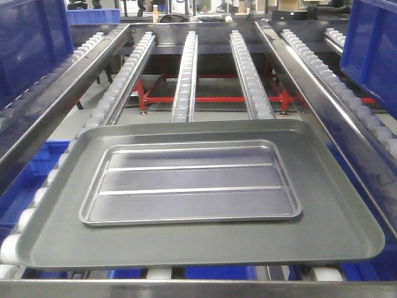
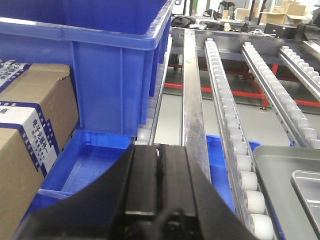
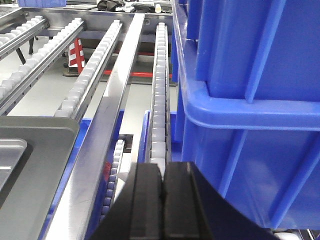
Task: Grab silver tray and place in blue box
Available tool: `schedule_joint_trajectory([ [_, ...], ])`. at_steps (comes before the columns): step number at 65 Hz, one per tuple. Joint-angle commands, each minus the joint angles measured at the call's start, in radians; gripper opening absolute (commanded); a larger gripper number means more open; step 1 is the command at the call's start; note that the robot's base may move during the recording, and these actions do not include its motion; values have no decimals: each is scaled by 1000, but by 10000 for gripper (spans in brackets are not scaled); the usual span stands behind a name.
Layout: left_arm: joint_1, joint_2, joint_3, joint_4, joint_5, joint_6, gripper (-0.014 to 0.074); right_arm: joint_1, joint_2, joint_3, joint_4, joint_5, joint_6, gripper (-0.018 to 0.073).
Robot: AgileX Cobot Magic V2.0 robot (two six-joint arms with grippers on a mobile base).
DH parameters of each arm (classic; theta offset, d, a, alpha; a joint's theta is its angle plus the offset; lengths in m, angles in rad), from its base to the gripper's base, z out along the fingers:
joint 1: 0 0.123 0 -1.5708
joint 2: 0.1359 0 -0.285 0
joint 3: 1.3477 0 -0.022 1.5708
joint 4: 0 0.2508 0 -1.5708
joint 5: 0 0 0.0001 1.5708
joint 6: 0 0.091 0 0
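Currently both my left gripper point(image 2: 160, 152) and right gripper point(image 3: 162, 175) have jaws closed, empty; the shiny ribbed rectangular silver tray point(image 1: 189, 181) lies between them, long axis crosswise, inside a dull dark-grey metal tray point(image 1: 347, 230).

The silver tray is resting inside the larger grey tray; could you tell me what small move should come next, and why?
Probably open the left gripper and bring it right toward the rim of the silver tray. Both it and the right gripper are shut and off to the sides, holding nothing, while the tray lies flat inside the grey tray.
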Motion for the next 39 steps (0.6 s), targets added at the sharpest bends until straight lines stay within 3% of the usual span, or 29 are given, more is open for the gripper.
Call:
schedule_joint_trajectory([
  [1,-2,-19,-4,-8,-80,1,-104,-1,-21,3,0,-90,-9,56],
  [39,-2,-19,-4,-5,-97,1,-104,-1,-21,3,0,-106,-9,56],
])
